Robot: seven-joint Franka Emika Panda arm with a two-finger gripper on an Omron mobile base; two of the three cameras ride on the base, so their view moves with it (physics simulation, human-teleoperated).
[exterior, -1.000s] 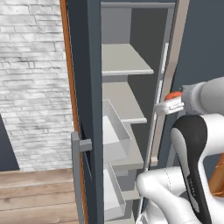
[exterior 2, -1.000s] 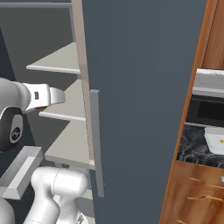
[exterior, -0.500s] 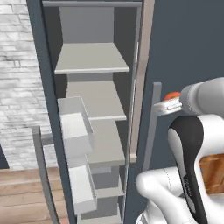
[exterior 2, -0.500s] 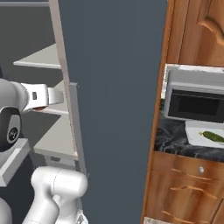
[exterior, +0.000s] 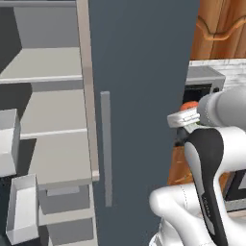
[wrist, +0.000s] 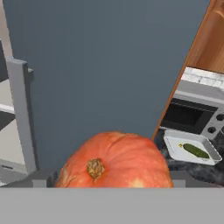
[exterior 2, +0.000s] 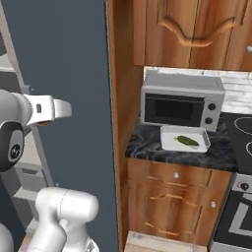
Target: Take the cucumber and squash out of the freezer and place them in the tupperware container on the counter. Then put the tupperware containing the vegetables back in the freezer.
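Orange-brown wooden cabinets frame a black marble counter (exterior 2: pixel 147 145) beside the tall dark grey freezer (exterior 2: pixel 64 64), whose open door (exterior: pixel 139 96) stands broadside with its grey bar handle (exterior: pixel 105 149) facing the base cameras. On the hand view the orange squash (wrist: pixel 114 159) sits right at the bottom between the gripper's (wrist: pixel 111 179) fingers, stem scar toward the lens, so the widely spread fingers are grasping it; from the left base view a bit of orange (exterior: pixel 189 104) shows at the gripper, which hangs in front of the door's outer face, well apart from the counter. The cucumber (exterior 2: pixel 187 141) lies inside the whitish tray-like tupperware container (exterior 2: pixel 169 143), which rests on the counter just in front of the grey microwave (exterior 2: pixel 182 101). A black stovetop (exterior 2: pixel 241 138) lies to the right of the tray. Past the door's left edge, light grey shelves (exterior: pixel 43 72) and clear bins (exterior: pixel 21 209) fill the freezer's interior.
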